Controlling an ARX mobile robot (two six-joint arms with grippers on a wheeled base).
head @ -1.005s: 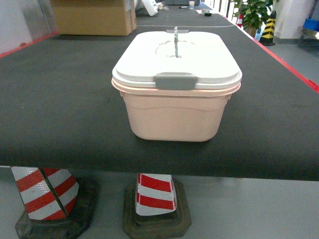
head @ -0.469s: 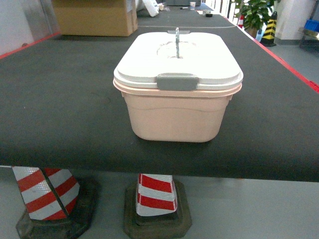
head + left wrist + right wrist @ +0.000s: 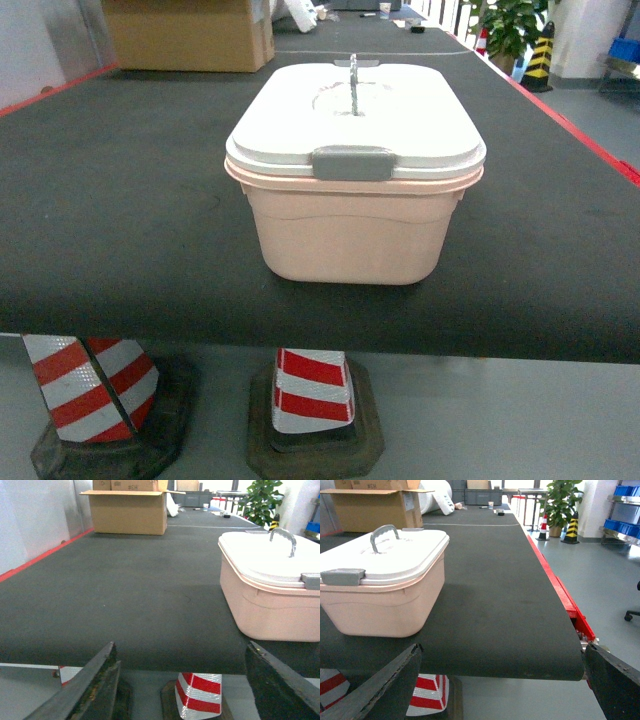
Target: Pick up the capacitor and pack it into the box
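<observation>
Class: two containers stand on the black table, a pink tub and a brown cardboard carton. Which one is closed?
The pink tub: its white lid sits down on the rim. The cardboard carton at the far end has its flaps standing open.

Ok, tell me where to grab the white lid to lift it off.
Grip the grey arched handle standing upright at the middle of the white lid, coming straight down from above. First release the grey clasp on the near edge; it appears latched.

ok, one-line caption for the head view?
Closed pink box with white lid on dark table; no capacitor or pincer in view.
</observation>
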